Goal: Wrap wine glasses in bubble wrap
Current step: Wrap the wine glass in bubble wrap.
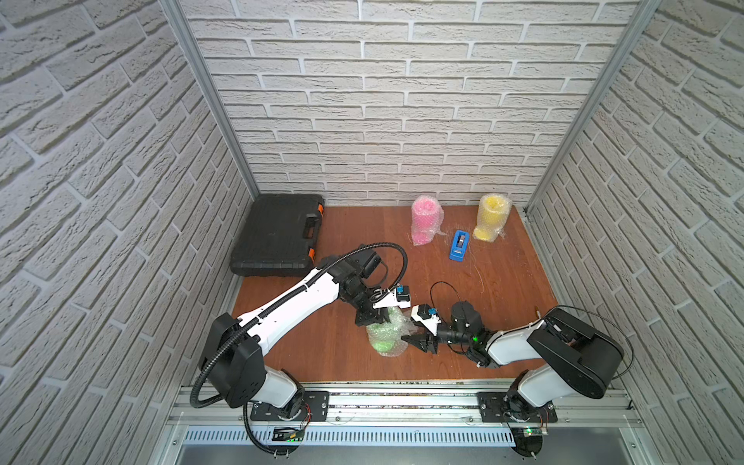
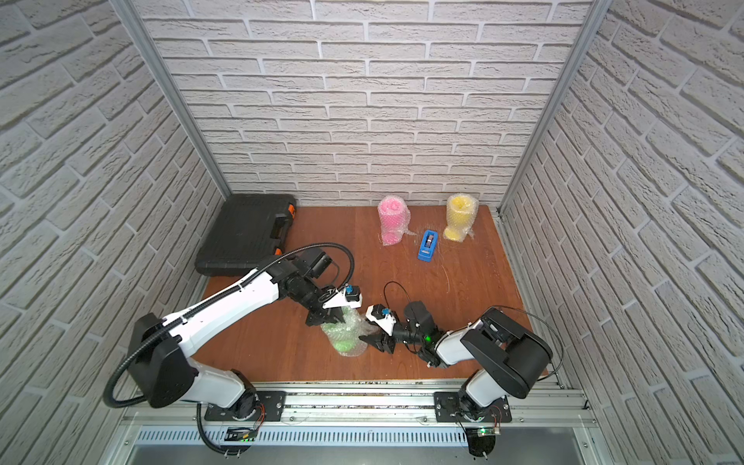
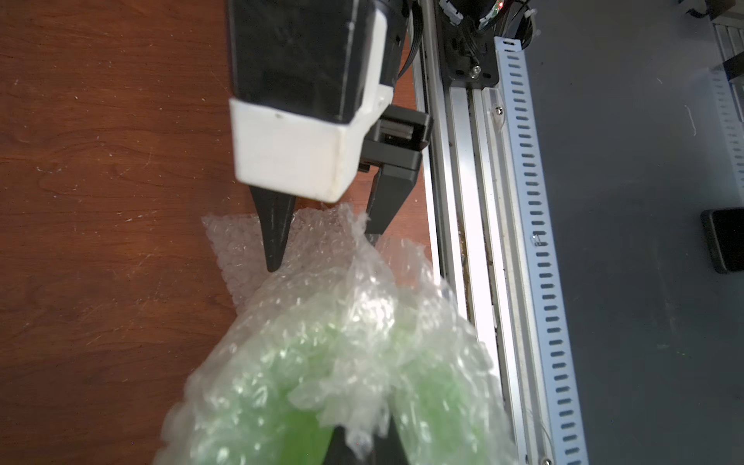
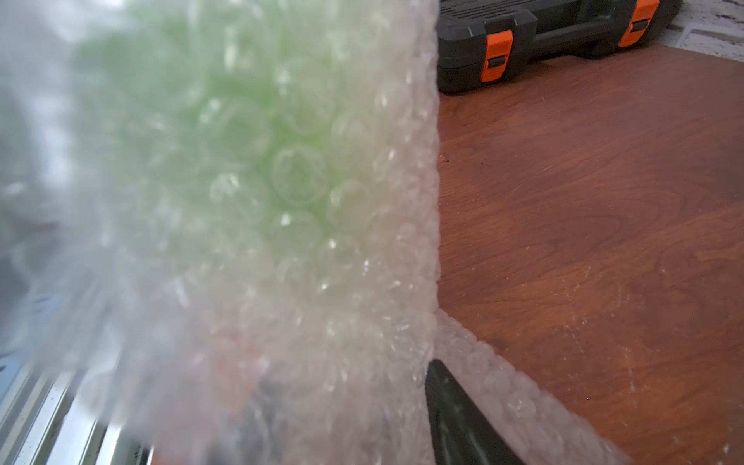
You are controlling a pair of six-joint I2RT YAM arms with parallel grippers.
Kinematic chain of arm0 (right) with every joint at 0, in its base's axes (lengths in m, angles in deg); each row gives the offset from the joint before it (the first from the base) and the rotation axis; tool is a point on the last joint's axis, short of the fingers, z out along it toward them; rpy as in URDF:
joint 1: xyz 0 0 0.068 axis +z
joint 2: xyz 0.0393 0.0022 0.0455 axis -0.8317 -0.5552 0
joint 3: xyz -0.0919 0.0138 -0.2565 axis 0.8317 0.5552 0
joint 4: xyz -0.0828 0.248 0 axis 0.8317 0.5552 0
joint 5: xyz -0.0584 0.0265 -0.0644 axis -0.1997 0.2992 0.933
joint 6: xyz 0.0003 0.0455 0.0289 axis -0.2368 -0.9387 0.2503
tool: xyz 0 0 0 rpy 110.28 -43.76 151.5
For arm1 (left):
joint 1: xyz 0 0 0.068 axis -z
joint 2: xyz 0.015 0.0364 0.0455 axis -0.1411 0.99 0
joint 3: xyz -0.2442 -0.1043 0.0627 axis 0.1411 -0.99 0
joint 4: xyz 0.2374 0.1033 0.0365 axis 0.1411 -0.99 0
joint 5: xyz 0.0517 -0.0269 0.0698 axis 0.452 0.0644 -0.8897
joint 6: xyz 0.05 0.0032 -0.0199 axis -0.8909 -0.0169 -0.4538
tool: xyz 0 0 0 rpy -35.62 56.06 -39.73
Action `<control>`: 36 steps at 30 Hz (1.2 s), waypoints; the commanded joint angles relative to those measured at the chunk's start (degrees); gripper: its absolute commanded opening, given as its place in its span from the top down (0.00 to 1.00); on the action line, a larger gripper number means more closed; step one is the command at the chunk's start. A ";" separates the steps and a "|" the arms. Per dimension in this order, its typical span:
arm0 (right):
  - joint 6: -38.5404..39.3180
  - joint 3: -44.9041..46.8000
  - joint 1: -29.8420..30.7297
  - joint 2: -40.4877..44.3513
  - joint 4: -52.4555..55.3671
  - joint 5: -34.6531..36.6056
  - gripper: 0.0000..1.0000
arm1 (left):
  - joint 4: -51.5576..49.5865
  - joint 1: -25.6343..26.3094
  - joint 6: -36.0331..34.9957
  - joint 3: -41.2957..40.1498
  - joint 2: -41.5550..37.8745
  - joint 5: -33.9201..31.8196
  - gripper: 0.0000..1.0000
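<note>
My left claw (image 1: 380,320): shut tight on the bubble wrap (image 1: 393,343) at the top of the neon green goblet (image 1: 381,345). In my left wrist view its dark fingers (image 3: 354,447) meet among the crumpled plastic.
My right claw (image 1: 408,339): jaws apart, holding nothing that I can see. In my left wrist view it (image 3: 330,229) reaches in from the far side of the bundle, one finger tip on a flap of wrap lying flat on the bench and the ruffled edge of the sheet between the two fingers.
Neon green goblet: near the front middle of the bench (image 1: 503,290), between my two claws, bundled loosely in the bubble wrap. Green shows through the bubbles in my right wrist view (image 4: 241,120). Whether it stands upright or leans I cannot tell.
Hot pink goblet (image 1: 424,221): at the back of the bench near the brick wall, upright, in its own bubble wrap.
Neon yellow goblet (image 1: 491,219): also at the back, to the right of the pink one and well apart from it, upright and wrapped.
Blue tape dispenser (image 1: 459,245): between the pink and yellow goblets, a little nearer to me.
Black tool case (image 1: 277,235): closed, in the back left corner, with orange latches.
</note>
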 commanded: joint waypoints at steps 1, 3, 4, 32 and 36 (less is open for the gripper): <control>-1.28 -0.28 -0.25 -2.08 -4.74 -1.21 0.44 | -3.86 0.18 0.98 -2.96 4.61 -6.30 1.00; -1.99 -0.16 -0.27 -3.65 -6.99 -2.07 0.43 | -4.72 0.42 1.05 -2.96 6.62 -7.20 1.00; -2.36 -0.02 -0.27 -4.39 -8.27 -2.62 0.42 | -5.11 0.62 0.98 -3.04 7.52 -7.61 1.00; 1.20 -0.77 -0.18 -0.22 -2.33 -2.37 0.97 | -9.67 6.13 9.91 14.26 1.31 -18.47 0.56; 0.92 -0.85 -0.18 -0.72 -2.64 -2.93 0.97 | -10.52 6.14 10.34 16.83 -0.61 -19.55 0.51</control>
